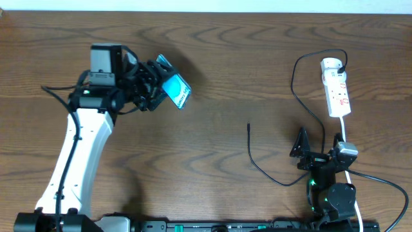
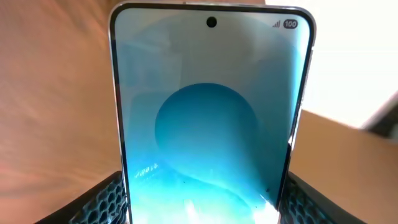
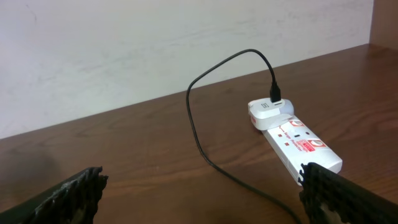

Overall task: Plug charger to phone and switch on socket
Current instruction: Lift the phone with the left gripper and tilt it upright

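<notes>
left gripper [image 1: 158, 87]: you find its jaws part-spread and pinching the phone [image 1: 177, 90] by its two long edges. In the left wrist view, the textured black pads [image 2: 102, 202] press against both sides of the lower screen.
phone: you find it left of centre, at the tip of the left arm and tilted in the grip. It is well apart from the charger [image 3: 190, 106] and the socket [image 1: 336, 87]. The screen is lit cyan and white with a round blue shape (a camera hole sits at top centre, a "100" badge at top right).
right gripper [image 1: 317, 149]: its jaws are spread wide and grip nothing. It sits at the near right of the table, near the socket's closer end.
plug tip [image 1: 249, 127]: it lies free on the wood right of centre, touching neither gripper.
charger: from the tip, the thin black cable runs toward the near edge and curves right toward the right gripper. Its other end loops up into the white adapter [image 3: 266, 111].
adapter: it is seated in the far end of the socket.
socket: it lies flat at the far right, with red markings on top. You cannot tell the switch position.
white cord [image 1: 346, 138]: it leaves the socket's near end and runs toward the right arm.
</notes>
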You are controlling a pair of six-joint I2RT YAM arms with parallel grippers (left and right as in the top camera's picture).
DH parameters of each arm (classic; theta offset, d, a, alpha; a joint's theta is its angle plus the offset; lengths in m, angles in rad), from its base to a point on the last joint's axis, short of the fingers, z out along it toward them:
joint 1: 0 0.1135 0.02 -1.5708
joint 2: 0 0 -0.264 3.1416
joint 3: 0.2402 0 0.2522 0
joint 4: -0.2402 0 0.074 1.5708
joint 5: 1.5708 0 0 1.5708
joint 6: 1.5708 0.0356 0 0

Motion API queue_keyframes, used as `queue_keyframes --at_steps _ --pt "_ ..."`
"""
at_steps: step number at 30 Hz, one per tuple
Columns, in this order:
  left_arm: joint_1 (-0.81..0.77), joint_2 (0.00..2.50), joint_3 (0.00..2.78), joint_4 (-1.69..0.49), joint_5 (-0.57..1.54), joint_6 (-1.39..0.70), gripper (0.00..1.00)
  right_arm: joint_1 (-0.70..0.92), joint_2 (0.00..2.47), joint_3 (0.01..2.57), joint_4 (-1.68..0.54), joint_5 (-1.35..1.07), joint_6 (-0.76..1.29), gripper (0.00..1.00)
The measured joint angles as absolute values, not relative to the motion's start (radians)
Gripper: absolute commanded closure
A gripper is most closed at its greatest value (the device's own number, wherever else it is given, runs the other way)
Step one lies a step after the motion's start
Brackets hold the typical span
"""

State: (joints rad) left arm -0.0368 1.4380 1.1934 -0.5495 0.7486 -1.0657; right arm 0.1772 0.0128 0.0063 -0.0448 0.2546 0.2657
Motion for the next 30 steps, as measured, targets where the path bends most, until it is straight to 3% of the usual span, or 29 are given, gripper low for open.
queue_keyframes --at_steps 8,17,30 --pt "0.030 1.438 1.193 -0.550 0.989 -1.396 0.93 0.177 0.013 0.006 -0.045 0.255 0.265 0.01" --pt "0.032 1.438 1.193 -0.548 1.099 -1.667 0.93 0.177 0.013 0.007 -0.045 0.255 0.266 0.01" --pt "0.032 1.438 1.193 -0.493 1.148 -1.781 0.93 0.177 0.013 0.006 -0.045 0.255 0.265 0.01"
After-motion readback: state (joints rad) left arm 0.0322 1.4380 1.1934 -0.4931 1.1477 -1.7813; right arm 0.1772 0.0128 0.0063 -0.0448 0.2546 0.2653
